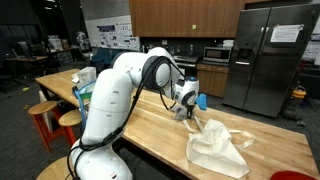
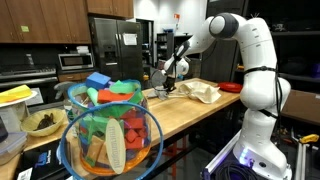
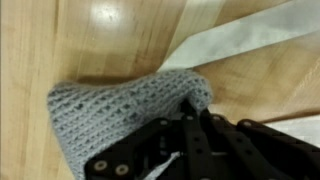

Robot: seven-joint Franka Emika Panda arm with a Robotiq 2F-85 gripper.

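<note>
Pinching a gray knitted cloth (image 3: 105,110), the hand (image 3: 195,110) is squeezed tight on it, low over the wooden desk (image 3: 60,40), beside a white cloth (image 3: 250,35).

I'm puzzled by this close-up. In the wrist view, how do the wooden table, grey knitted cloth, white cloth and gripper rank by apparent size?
Largest: wooden table.
Next: grey knitted cloth and gripper, about alike; the gripper sits nearest the camera, so I leave them unranked.
Smallest: white cloth.
</note>
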